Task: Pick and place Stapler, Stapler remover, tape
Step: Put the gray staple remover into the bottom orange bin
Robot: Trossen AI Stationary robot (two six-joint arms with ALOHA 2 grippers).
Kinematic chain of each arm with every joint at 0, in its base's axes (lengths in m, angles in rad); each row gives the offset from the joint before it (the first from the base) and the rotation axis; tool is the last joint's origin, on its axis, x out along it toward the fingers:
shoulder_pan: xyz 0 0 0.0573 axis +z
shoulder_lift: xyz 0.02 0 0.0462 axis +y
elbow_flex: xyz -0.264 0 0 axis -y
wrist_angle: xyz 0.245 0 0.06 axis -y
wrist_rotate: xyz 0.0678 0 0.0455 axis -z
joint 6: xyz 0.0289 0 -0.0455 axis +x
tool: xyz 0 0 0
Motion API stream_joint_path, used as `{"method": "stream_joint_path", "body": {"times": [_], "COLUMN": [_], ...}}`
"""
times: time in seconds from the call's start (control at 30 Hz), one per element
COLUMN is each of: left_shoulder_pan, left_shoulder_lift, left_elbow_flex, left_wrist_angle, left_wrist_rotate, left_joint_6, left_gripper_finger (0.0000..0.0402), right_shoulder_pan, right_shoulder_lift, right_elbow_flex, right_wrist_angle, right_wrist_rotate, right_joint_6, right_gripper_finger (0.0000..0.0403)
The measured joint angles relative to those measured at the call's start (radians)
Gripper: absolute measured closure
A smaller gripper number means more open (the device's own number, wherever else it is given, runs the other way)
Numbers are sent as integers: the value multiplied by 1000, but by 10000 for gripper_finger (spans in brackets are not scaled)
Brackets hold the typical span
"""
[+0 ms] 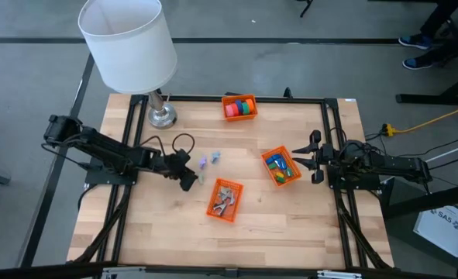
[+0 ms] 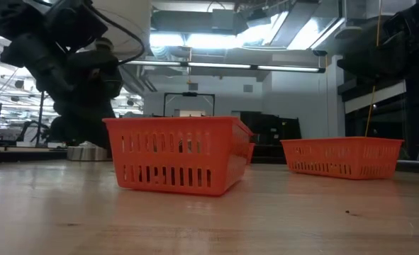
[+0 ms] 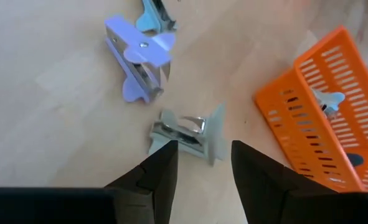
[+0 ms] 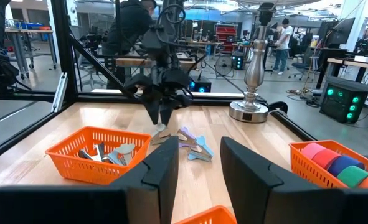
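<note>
The left gripper (image 3: 202, 163), fingers parted, hovers over a grey remover (image 3: 187, 132) (a purple one (image 3: 137, 59) lies just beyond). The right gripper (image 4: 199, 165) waits, parted, by a basket (image 1: 280, 167).

**Four cameras, one table**

The high view looks straight down on the whole table (image 1: 290, 225) and both arms. The low view sits at table-top height, close to an orange basket (image 2: 175, 154), facing level into the room. The left wrist view looks steeply down, very near a grey staple remover (image 3: 187, 132) beside that same basket (image 3: 330, 118). The right wrist view faces across the table toward the left tool (image 4: 162, 112), sharing the basket (image 4: 96, 152) and the lamp base (image 4: 249, 109).
</note>
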Motion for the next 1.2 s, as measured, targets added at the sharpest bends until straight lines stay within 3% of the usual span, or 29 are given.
{"method": "stream_joint_path", "body": {"times": [0.4, 1.2], "left_shoulder_pan": [41, 39], "left_shoulder_lift": [0, 0], "left_elbow_flex": [0, 0], "left_wrist_angle": [3, 10], "left_wrist_rotate": [52, 81], "left_joint_6": [55, 28], "left_gripper_finger": [275, 396], "right_shoulder_pan": [0, 0], "right_shoulder_lift": [0, 0], "right_elbow_flex": [0, 0], "right_wrist_angle": [0, 0], "right_wrist_rotate": [0, 0], "right_joint_6": [0, 0], "right_gripper_finger": [279, 279]}}
